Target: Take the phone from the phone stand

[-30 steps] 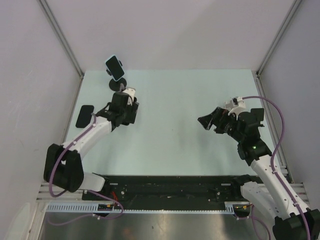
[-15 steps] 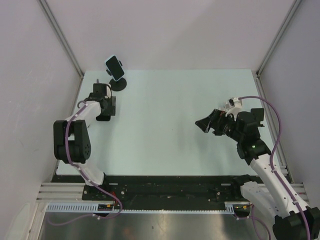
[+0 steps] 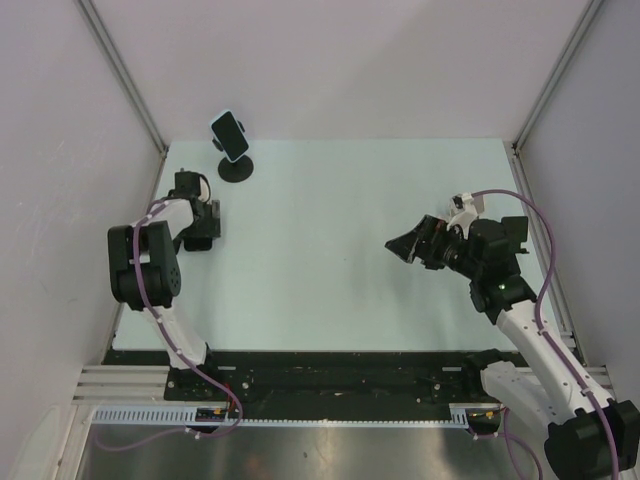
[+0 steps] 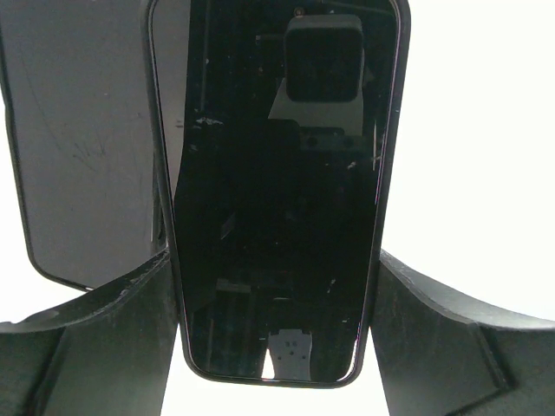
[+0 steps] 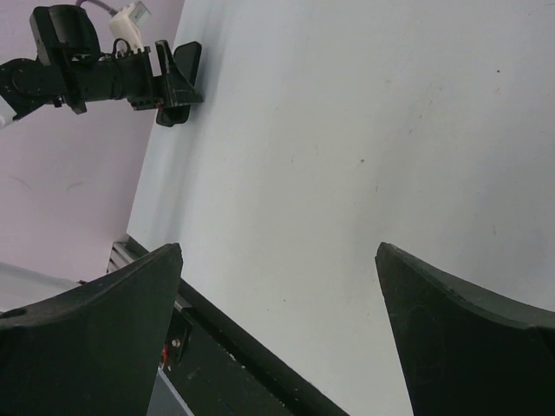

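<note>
Well, from where I stand the phone (image 3: 229, 135) is propped on the phone stand (image 3: 237, 170), tilted, its dark face with a pale rim showing, at the far corner of the pale table (image 3: 350, 200). Seen from the left gripper (image 3: 200, 230), the stand is a little farther out from the arm bases and slightly toward the right arm's side, near but not touching. From the right gripper (image 3: 407, 245) it is well apart, across the table toward the left arm and farther out.

The left gripper hangs by the table's left edge, its arm folded back on itself. Its wrist view shows a second, dark phone (image 4: 277, 199) filling the gap between the two fingers (image 4: 87, 347). The glossy face is toward the camera, and the camera's own reflection shows in the glass. The fingers stand apart, one along each long edge of that phone and right up against it; whether they actually press it I cannot tell. Along one long edge of the dark phone lies a grey rounded patch (image 4: 82, 147); shadow or flat object, I cannot say.

The right gripper is spread wide with nothing between its fingers, only bare table beneath. It points across toward the left arm (image 5: 104, 74), which shows small at the far end of its wrist view.
</note>
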`<state>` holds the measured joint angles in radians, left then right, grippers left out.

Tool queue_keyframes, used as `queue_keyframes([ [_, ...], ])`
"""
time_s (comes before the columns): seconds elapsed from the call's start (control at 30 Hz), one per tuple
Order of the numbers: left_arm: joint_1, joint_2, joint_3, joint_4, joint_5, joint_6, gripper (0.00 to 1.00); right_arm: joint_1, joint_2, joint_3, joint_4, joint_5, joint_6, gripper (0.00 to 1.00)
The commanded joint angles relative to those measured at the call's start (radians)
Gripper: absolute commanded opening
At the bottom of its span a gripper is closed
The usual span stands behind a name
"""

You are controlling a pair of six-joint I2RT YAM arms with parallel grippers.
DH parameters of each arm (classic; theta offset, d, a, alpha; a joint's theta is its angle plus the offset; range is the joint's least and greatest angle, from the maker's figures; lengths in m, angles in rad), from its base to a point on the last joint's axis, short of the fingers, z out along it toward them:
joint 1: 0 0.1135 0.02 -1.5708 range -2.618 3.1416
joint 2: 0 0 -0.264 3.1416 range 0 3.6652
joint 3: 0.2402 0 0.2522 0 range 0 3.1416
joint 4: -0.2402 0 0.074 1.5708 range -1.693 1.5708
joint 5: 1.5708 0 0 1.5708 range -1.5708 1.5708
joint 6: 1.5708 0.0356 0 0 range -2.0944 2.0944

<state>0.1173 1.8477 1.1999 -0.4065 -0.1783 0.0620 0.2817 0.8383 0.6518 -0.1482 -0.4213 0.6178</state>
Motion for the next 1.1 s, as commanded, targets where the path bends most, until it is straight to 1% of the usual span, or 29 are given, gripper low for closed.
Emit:
queue_keyframes([
  [0.0,0.008,0.015,0.053,0.023,0.014,0.038,0.32,0.01,0.008,0.006,0.05,-0.034,0.026,0.99],
  [0.03,0.008,0.015,0.055,0.021,0.014,0.038,0.34,0.011,0.008,0.006,0.05,-0.033,0.028,0.99],
  [0.07,0.007,0.015,0.055,0.021,0.013,0.038,0.38,0.016,0.01,0.006,0.049,-0.031,0.028,0.99],
  [0.17,0.008,0.019,0.053,0.017,0.005,0.035,0.47,0.024,0.012,0.006,0.045,-0.028,0.028,0.99],
  [0.23,0.008,0.022,0.053,0.012,0.002,0.027,0.49,0.028,0.015,0.006,0.047,-0.028,0.028,0.99],
  [0.33,0.008,0.025,0.058,0.005,0.0,0.021,0.56,0.037,0.021,0.006,0.044,-0.024,0.025,0.99],
  [0.37,0.008,0.022,0.059,0.003,0.0,0.018,0.61,0.04,0.022,0.006,0.045,-0.022,0.026,0.99],
  [0.5,0.005,0.016,0.058,-0.002,-0.001,0.019,0.67,0.053,0.028,0.006,0.052,-0.017,0.026,0.99],
  [0.53,0.007,0.016,0.058,0.0,-0.003,0.016,0.71,0.056,0.03,0.006,0.055,-0.017,0.028,0.99],
  [0.63,0.005,0.016,0.058,-0.005,0.0,0.012,0.77,0.06,0.035,0.006,0.056,-0.016,0.03,0.99],
  [0.73,0.004,0.013,0.058,-0.008,-0.004,0.012,0.8,0.066,0.038,0.006,0.058,-0.016,0.033,0.99],
  [1.07,-0.019,-0.002,0.035,-0.041,-0.003,0.048,0.82,0.07,0.035,0.006,0.081,-0.024,0.04,0.99],
])
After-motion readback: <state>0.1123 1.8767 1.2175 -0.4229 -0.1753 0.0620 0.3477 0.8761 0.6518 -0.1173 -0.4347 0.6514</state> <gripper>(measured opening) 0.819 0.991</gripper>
